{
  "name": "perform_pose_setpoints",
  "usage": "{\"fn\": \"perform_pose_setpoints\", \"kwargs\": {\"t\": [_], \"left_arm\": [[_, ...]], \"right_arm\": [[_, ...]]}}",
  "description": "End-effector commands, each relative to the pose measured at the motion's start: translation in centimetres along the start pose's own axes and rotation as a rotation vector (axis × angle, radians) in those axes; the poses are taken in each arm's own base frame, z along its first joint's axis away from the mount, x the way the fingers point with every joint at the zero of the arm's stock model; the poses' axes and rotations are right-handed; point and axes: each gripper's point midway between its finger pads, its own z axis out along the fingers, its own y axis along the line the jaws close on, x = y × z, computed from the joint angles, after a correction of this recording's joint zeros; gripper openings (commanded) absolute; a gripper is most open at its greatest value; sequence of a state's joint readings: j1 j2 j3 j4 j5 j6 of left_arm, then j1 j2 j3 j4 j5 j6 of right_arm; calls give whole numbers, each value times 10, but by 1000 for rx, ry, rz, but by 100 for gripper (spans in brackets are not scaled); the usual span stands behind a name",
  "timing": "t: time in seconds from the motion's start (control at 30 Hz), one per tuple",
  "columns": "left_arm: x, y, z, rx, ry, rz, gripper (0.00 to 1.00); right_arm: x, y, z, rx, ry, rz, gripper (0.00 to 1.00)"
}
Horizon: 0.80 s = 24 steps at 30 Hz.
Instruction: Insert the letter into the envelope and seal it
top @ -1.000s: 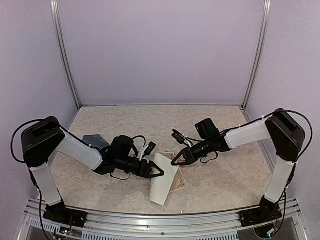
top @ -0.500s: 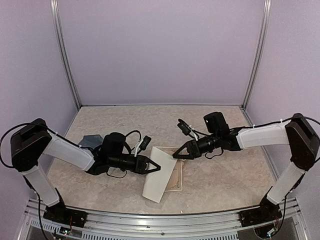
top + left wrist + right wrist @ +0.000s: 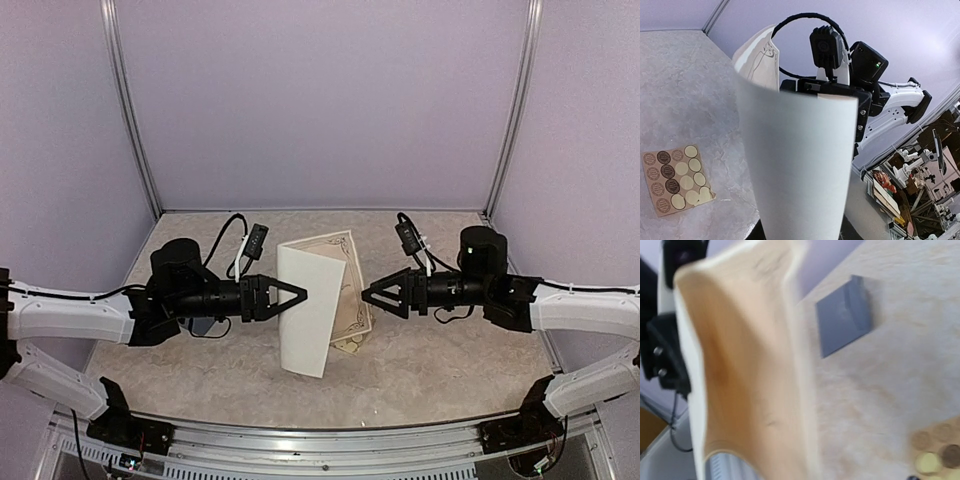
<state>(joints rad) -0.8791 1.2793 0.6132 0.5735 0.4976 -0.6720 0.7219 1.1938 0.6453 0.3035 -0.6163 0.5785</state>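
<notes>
Three views, each adding something. Top view: left fingers (image 3: pixel 292 291) pinched on the edge of the letter (image 3: pixel 305 325), which hangs above the counter (image 3: pixel 450 350) in a loose curl. The right fingers (image 3: pixel 385 283) are spread apart just beside it. Left wrist: plain matte white back up close, plus a tan sticker sheet (image 3: pixel 675 177) of round dots. Right wrist: blurry beige face, and the slate envelope (image 3: pixel 842 317) flat on the speckled counter.
</notes>
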Motion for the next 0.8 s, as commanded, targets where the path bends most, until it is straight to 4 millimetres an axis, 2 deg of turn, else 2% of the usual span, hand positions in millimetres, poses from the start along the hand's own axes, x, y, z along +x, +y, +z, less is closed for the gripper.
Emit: {"fn": "perform_pose_setpoints", "kwargs": {"t": [0.0,0.2,0.27,0.33,0.4,0.47,0.6,0.77], "left_arm": [[-8,-12,0,-3,-6,19,30],[-8,-29,-2,41,-1,32,30],[-7,-33,-3,54,-1,34,30],[-8,-36,-3,59,-7,36,30],[-11,-39,-4,63,-21,42,30],[-14,-40,-4,60,-40,45,32],[-24,-43,-5,60,-100,58,44],[-32,-46,-3,67,-136,65,48]], "right_arm": [[-6,30,11,-81,-28,-44,83],[-9,39,19,-133,-31,-51,67],[-9,40,22,-142,-28,-50,57],[-9,42,24,-154,-24,-51,40],[-7,47,26,-178,-23,-53,16],[-8,52,28,-198,-29,-55,0],[-7,63,31,-227,-53,-44,0],[-7,70,32,-246,-98,-19,0]]}}
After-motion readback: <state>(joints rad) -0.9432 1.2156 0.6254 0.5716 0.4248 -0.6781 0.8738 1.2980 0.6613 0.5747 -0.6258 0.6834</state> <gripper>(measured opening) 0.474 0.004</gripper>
